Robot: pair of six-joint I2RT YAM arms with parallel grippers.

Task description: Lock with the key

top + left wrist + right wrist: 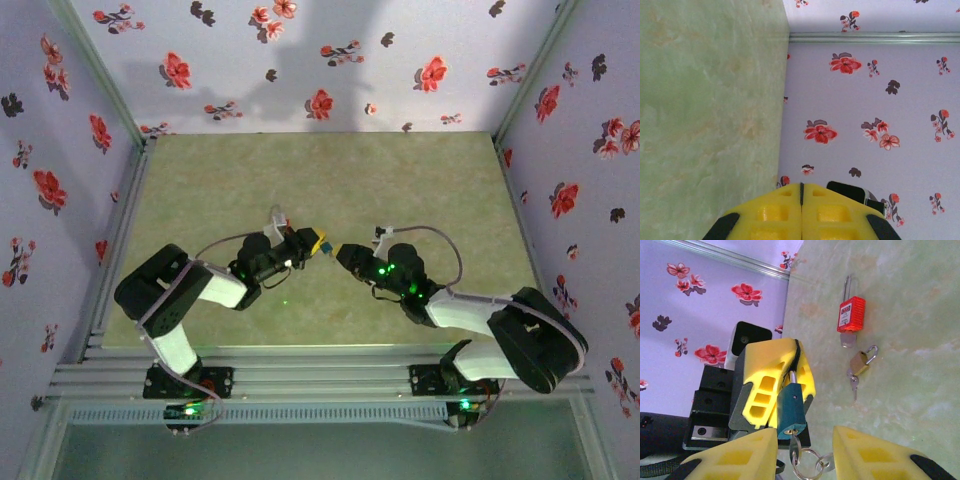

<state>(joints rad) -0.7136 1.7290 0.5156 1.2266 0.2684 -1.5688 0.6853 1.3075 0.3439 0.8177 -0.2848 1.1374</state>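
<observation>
A teal padlock (791, 407) hangs in the air, held by its shackle between the yellow fingers of my left gripper (794, 369), which is shut on it. A key (796, 442) sits in the keyhole at the lock's bottom, with a key ring (809, 465) and a second key dangling from it. My right gripper (805, 454) is open just below the lock, its two yellow fingers on either side of the key and ring. From above, the left gripper (314, 242) and right gripper (346, 253) meet tip to tip at the table's middle. The left wrist view has the shut fingers (775, 215) pressed together, and the lock is hidden there.
A red padlock (850, 315) lies on the green table (910, 300), beside a small brass padlock (861, 361) with its shackle open and its own key (854, 386). Flowered walls (330, 60) enclose the table on three sides.
</observation>
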